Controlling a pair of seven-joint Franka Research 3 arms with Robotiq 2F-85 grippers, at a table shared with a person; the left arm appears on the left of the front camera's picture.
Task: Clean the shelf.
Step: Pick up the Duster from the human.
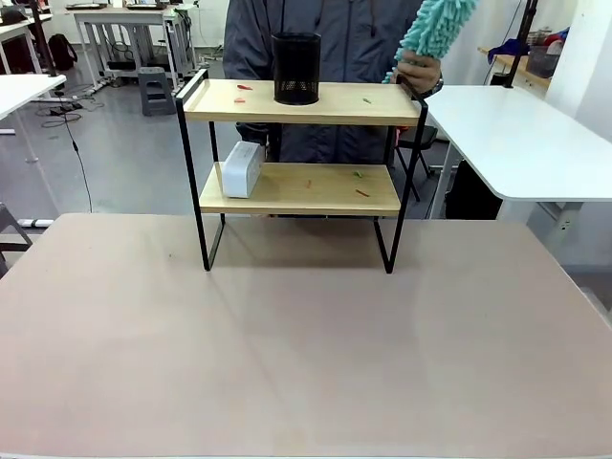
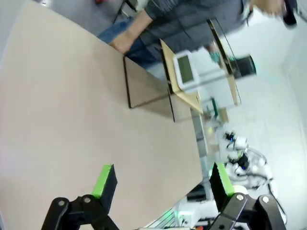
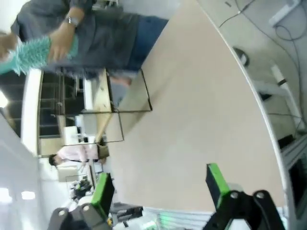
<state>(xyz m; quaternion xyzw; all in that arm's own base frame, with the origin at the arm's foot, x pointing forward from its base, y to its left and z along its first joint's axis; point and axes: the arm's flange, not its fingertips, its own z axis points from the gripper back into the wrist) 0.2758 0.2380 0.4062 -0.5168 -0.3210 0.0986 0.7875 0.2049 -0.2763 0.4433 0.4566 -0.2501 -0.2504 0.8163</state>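
Front view. The shelf (image 1: 316,191) stands at the far middle of the table (image 1: 287,344), with a person behind it. At the left end of its lower board lies a white box (image 1: 242,169). Near the middle of its top board stands a black mesh cup (image 1: 296,68). Small red and green scraps (image 1: 362,192) are scattered over both boards. At the right, the person's hand (image 1: 417,73) holds a teal duster (image 1: 435,26) raised just above the shelf's top right corner.

The work still ahead appears to be sweeping the scraps off the boards. To do it well, the cup and the box would probably need lifting off or holding aside, so that the duster can cross each board end to end. The raised side rails would trap scraps at the ends, so sweeping toward an open long edge seems wiser. The thin frame looks light and may slide if pushed, so steadying it could help.

Left wrist view. The left gripper (image 2: 162,178) hangs over bare table with its green pads (image 2: 103,178) spread wide, holding and touching nothing. The shelf (image 2: 187,98) lies well ahead of it.

Right wrist view. The right gripper (image 3: 159,184) is likewise spread wide and empty above the table, well apart from the shelf (image 3: 102,103) and the duster (image 3: 29,55).
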